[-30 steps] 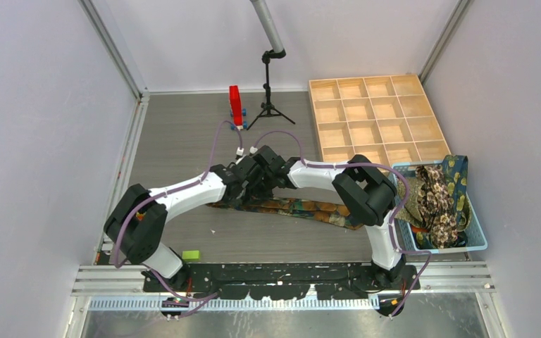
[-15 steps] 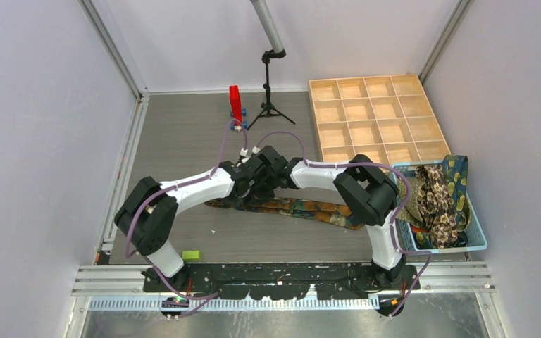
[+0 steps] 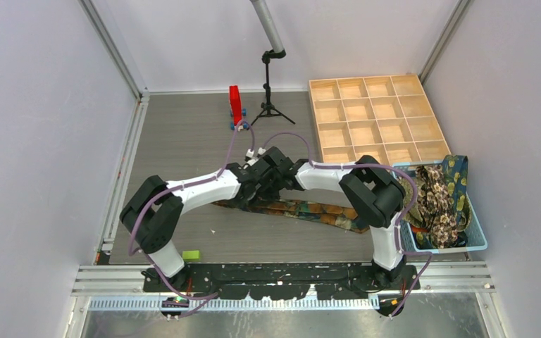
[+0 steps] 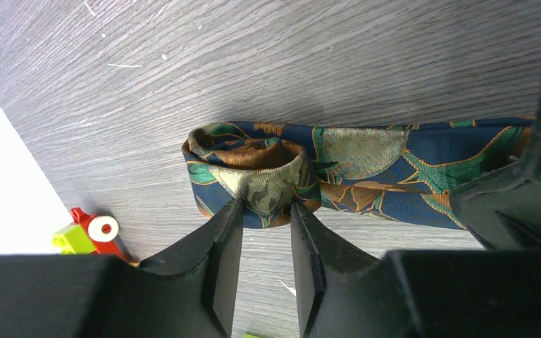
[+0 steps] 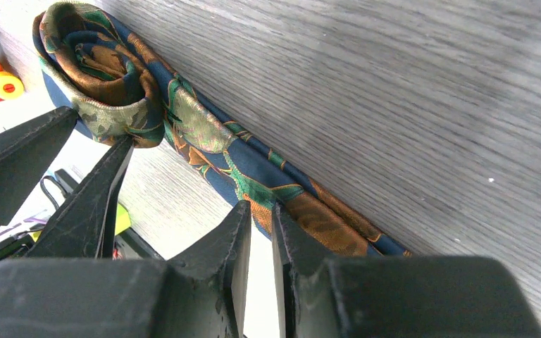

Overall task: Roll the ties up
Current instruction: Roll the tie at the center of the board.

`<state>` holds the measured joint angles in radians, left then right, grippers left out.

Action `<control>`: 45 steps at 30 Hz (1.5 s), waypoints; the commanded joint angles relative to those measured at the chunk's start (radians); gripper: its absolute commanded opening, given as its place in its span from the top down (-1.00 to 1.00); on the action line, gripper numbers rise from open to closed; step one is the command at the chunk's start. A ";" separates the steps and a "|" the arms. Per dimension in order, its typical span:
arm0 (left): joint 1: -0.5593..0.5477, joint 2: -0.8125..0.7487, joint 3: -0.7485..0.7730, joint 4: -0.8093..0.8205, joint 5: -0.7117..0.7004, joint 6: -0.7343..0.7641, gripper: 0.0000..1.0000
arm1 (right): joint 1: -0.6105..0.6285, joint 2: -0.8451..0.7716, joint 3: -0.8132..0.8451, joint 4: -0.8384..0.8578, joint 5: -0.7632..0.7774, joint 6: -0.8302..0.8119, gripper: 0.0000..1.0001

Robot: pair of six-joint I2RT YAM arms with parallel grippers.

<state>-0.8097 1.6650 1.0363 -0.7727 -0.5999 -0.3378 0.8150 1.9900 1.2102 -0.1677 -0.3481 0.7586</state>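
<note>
Grey wood-grain tabletop (image 3: pixel 176 141), enclosed by white walls with aluminium rails along the edges. Far right: a wooden tray (image 3: pixel 377 116) divided into a grid of square compartments. Just beside its near right corner, at the table's right edge: a light blue plastic basket (image 3: pixel 442 249). Far centre: a small black tripod stand (image 3: pixel 268 113), with a grey pole (image 3: pixel 268 24) slanting down to its top. Just left of the tripod: an upright red block piece (image 3: pixel 235 104). Near left edge: one small lime-green brick (image 3: pixel 191 254), lying flat.

Cannot be made out from above, buried under the wrists (image 3: pixel 262 172) at centre frame: left pincer (image 4: pixel 266 205), right pincer (image 5: pixel 259 211), rolled end of the tie (image 4: pixel 366 165). Runs off the right edge in the left wrist view.
</note>
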 commanded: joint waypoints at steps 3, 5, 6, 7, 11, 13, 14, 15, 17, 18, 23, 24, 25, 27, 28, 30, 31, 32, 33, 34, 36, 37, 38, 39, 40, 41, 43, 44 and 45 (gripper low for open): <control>-0.016 0.002 0.055 -0.039 -0.016 -0.013 0.22 | -0.010 0.006 -0.038 -0.150 0.114 -0.064 0.53; -0.017 -0.011 0.077 -0.045 -0.012 -0.016 0.13 | -0.010 0.002 -0.026 -0.162 0.112 -0.072 0.53; -0.017 -0.018 0.085 -0.048 -0.011 -0.016 0.07 | -0.010 0.001 -0.019 -0.169 0.113 -0.075 0.53; -0.017 -0.030 0.091 -0.049 -0.008 -0.017 0.02 | -0.010 0.001 -0.011 -0.177 0.113 -0.081 0.53; -0.017 -0.103 0.091 -0.046 0.007 -0.023 -0.24 | -0.009 -0.003 0.015 -0.200 0.112 -0.093 0.52; -0.017 -0.146 0.082 -0.045 0.008 -0.037 -0.33 | -0.008 -0.009 0.026 -0.211 0.107 -0.097 0.51; -0.017 -0.169 0.074 -0.043 0.008 -0.046 -0.38 | -0.008 -0.012 0.031 -0.216 0.106 -0.101 0.51; -0.017 -0.196 0.063 -0.037 0.005 -0.057 -0.43 | -0.008 -0.015 0.037 -0.223 0.104 -0.104 0.50; -0.015 -0.253 0.032 -0.022 -0.013 -0.088 -0.57 | -0.009 -0.022 0.050 -0.231 0.097 -0.112 0.46; -0.013 -0.283 0.012 -0.013 -0.025 -0.105 -0.67 | -0.009 -0.028 0.057 -0.233 0.091 -0.116 0.44; 0.062 -0.440 -0.117 0.059 0.042 -0.161 -0.99 | -0.001 -0.065 0.108 -0.238 0.051 -0.132 0.31; 0.097 -0.474 -0.145 0.080 0.088 -0.168 -0.99 | 0.004 -0.071 0.121 -0.236 0.040 -0.132 0.28; 0.139 -0.515 -0.179 0.106 0.145 -0.174 -1.00 | 0.009 -0.077 0.136 -0.230 0.029 -0.130 0.25; 0.249 -0.609 -0.251 0.172 0.275 -0.182 -0.99 | 0.021 -0.084 0.166 -0.225 0.013 -0.123 0.20; 0.296 -0.647 -0.286 0.204 0.338 -0.184 -0.99 | 0.024 -0.085 0.177 -0.217 0.008 -0.116 0.17; 0.365 -0.701 -0.336 0.246 0.414 -0.189 -0.99 | 0.029 -0.088 0.188 -0.184 -0.003 -0.093 0.14; 0.390 -0.717 -0.352 0.253 0.442 -0.189 -0.99 | 0.031 -0.087 0.194 -0.169 -0.009 -0.080 0.13; 0.413 -0.726 -0.363 0.255 0.467 -0.189 -0.99 | 0.033 -0.082 0.201 -0.157 -0.015 -0.068 0.12; 0.434 -0.729 -0.371 0.261 0.496 -0.188 -0.99 | 0.033 -0.074 0.210 -0.142 -0.022 -0.056 0.12; 0.452 -0.728 -0.378 0.267 0.529 -0.187 -0.97 | 0.035 -0.066 0.216 -0.129 -0.027 -0.042 0.12; 0.490 -0.715 -0.390 0.289 0.604 -0.179 -0.96 | 0.037 -0.049 0.233 -0.107 -0.027 -0.011 0.12; 0.505 -0.706 -0.393 0.300 0.644 -0.174 -0.94 | 0.040 -0.038 0.241 -0.097 -0.021 0.003 0.13; 0.517 -0.694 -0.393 0.304 0.672 -0.172 -0.92 | 0.043 -0.029 0.248 -0.091 -0.015 0.014 0.14; 0.525 -0.680 -0.390 0.306 0.695 -0.169 -0.91 | 0.046 -0.019 0.256 -0.084 -0.013 0.021 0.14; 0.532 -0.668 -0.389 0.307 0.705 -0.167 -0.89 | 0.047 -0.006 0.264 -0.079 -0.010 0.030 0.15; 0.538 -0.658 -0.386 0.308 0.712 -0.165 -0.88 | 0.050 0.005 0.272 -0.078 -0.006 0.036 0.16; 0.551 -0.642 -0.383 0.307 0.721 -0.162 -0.86 | 0.055 0.026 0.283 -0.078 0.005 0.047 0.18; 0.558 -0.636 -0.382 0.307 0.726 -0.162 -0.86 | 0.055 0.035 0.284 -0.078 0.012 0.052 0.19; 0.567 -0.630 -0.383 0.311 0.734 -0.160 -0.86 | 0.058 0.041 0.284 -0.075 0.016 0.055 0.21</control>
<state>-0.2703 1.0195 0.6468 -0.5156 0.0483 -0.5144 0.8627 1.9984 1.4574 -0.2817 -0.3508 0.7719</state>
